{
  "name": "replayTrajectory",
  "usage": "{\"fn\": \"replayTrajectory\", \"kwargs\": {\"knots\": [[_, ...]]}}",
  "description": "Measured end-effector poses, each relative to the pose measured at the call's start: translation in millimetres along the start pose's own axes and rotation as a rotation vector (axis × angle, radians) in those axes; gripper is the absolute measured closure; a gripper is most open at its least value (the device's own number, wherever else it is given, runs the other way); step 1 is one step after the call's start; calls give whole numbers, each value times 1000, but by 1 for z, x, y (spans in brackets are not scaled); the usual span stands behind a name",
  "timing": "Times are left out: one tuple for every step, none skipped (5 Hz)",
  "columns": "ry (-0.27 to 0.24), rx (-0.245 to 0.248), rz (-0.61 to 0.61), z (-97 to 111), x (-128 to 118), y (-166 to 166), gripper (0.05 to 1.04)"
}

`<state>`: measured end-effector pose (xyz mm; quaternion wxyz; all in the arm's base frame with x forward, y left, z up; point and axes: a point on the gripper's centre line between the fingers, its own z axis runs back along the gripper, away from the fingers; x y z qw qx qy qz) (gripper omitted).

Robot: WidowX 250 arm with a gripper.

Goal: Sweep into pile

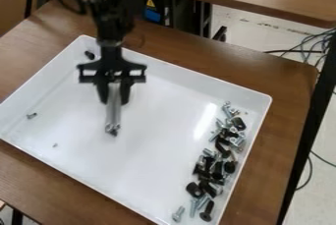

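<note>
Silver bolt (pixel 179 214) nearest cam., at tray's near R corner, beside the near wall; black bolt (pixel 207 211) just beyond, same corner. Gripper (pixel 114 100) hangs over tray's L half: fingers slightly apart, closed about a narrow grey tool (pixel 113 113), one finger to each side, grip apparently firm. Tool points down to tray floor; exact type n/k. Small dark-and-silver hardware bit (pixel 113 130) at tool's lower end, appears to touch; whether pushed or merely alongside, can't confirm.

Outward from there: tiny bit (pixel 55 145) nr tray's near L wall; silver screw (pixel 31 116) further L, well apart from all else. Black piece (pixel 89 55) in tray's far L corner, close to walls. Main pile (pixel 213 170), mixed silver & black bolts etc., strung along tray's R wall. Tray (pixel 164 70) sits on brown table (pixel 282 116).

Step in hand, as judged: sweeping strays R to join pile. Most hardware already at R wall; est. 3–4 strays o/s. Recs: keep tool's lower edge flat & low on tray floor, w/ light pressure; start on L side of each bit, push R in one slow, straight stroke. Corner piece req's drawing clear of walls first. Risks: bits slipping past narrow tool; tool twisting in grip; over-push scattering pile or riding up R wall.
</note>
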<state>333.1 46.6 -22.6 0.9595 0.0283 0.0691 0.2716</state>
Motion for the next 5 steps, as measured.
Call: {"fn": "replayTrajectory", "kwargs": {"knots": [[14,-13,-5,-7,2,5,657],[25,-65,-5,-7,4,5,337],[47,-96,7,-12,-1,9,83],[-22,-45,6,23,-2,13,72],[-56,-31,-29,42,-11,-1,81]]}}
